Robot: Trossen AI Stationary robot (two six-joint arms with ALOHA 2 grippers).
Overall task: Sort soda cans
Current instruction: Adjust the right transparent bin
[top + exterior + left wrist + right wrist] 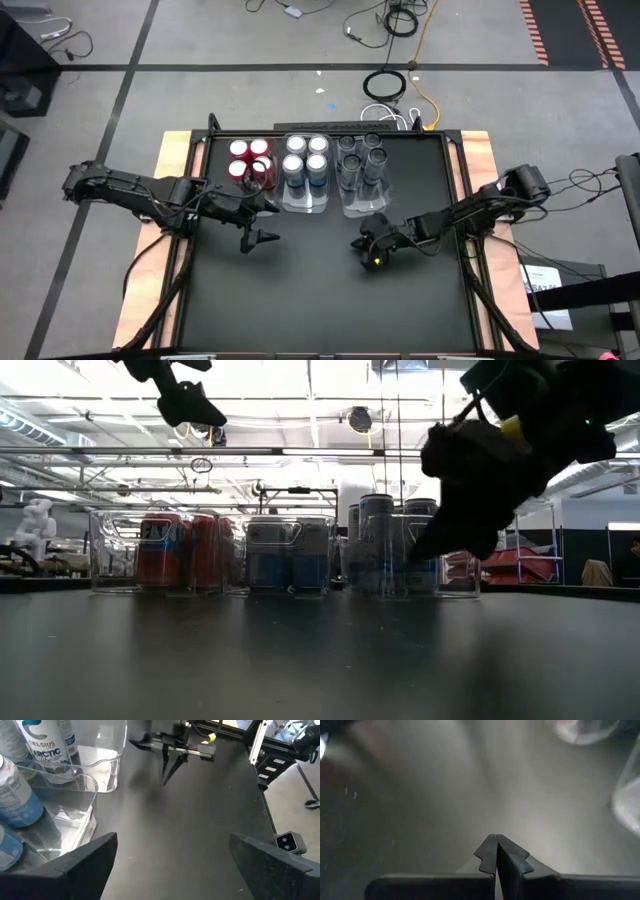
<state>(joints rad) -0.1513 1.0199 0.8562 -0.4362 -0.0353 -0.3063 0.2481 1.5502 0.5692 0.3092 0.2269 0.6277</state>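
Three clear trays stand in a row along the table's far side. Red soda cans point(250, 160) stand upright in the left tray, blue-and-silver cans point(305, 165) in the middle one, dark grey cans point(361, 160) in the right one point(365, 205). My left gripper point(260, 237) hangs open above the table, near the front of the red and blue trays, with nothing between its fingers point(90, 865). My right gripper point(360, 246) is shut and holds nothing, low over the table in front of the grey cans' tray point(400, 560); its closed tips point(496, 851) point slanting down at the bare mat.
The black mat point(320, 300) on the near half of the table bears nothing. Wooden table borders point(175, 150) run along the left and right sides. Cables point(385, 85) lie on the floor beyond the far edge.
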